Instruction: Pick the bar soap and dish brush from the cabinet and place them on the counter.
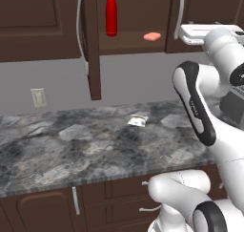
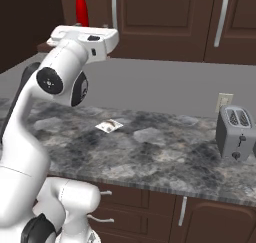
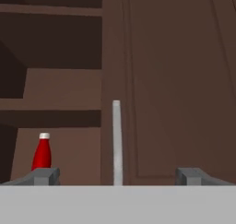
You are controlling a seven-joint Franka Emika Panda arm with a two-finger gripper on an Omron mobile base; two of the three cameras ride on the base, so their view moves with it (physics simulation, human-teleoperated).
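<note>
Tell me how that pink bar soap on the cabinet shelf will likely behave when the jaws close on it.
The bar soap lies flat and low on the cabinet shelf, so it probably won't roll or tip. It looks rigid, likely light. Its rounded corners and smooth surface suggest it could slip from a pinch. The red bottle stands well to its side, so a nudge seems unlikely to hit it.

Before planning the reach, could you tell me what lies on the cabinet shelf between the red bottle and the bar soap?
Nothing: in the left base view, the shelf between the red bottle and the bar soap in the cabinet is bare wood.
</note>
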